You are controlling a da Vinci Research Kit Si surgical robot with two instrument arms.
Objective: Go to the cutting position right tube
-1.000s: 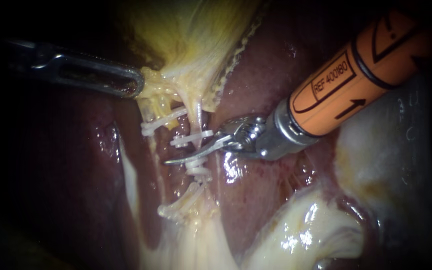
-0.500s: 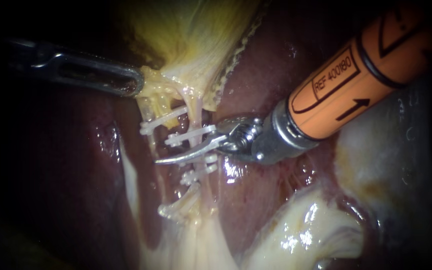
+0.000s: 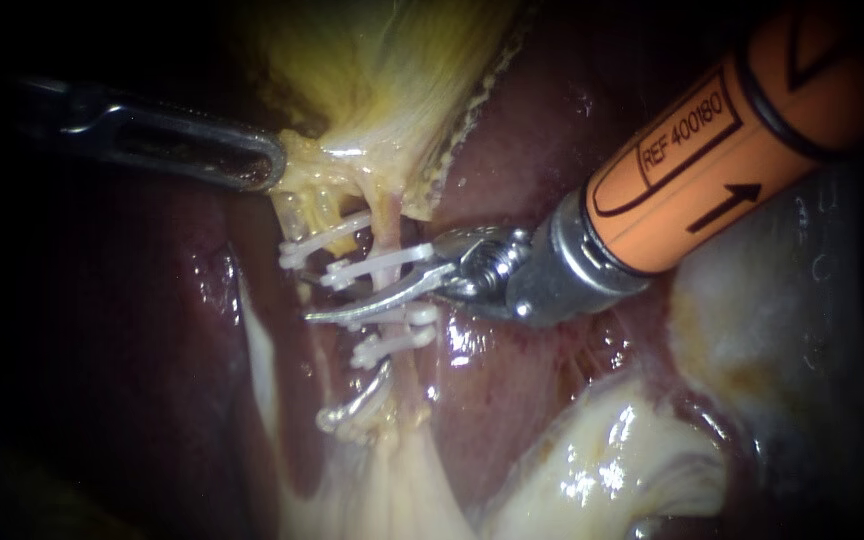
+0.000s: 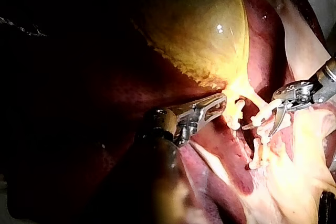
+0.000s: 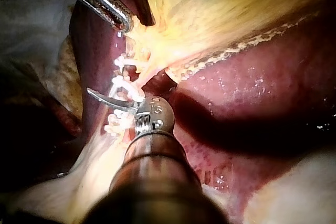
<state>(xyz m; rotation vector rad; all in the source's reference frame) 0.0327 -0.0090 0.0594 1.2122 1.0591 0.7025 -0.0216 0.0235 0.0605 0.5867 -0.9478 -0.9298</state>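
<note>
Left of the right tube [image 3: 389,215], the left instrument [image 3: 257,165] is clenched on the gallbladder [image 3: 382,80] neck. At the tube, between white clips [image 3: 377,264], the right instrument [image 3: 382,290] holds its blades apart astride it. Its orange sleeve [image 3: 712,150] carries black printing. Bare liver [image 3: 512,130] lies right of the tube.

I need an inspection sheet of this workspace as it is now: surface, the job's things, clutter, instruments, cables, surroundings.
Surface: liver, dark red, wet and shiny.
Job's things: yellow gallbladder at the top; right tube runs down from it, with white clips across it.
Clutter: nothing seen.
Instruments: left instrument is closed on the gallbladder's lower edge; right instrument has its blades apart at the right tube, between clips, not closed on it.
Cables: nothing seen.
Surroundings: pale fatty tissue beside the liver; the rest is dark.
</note>
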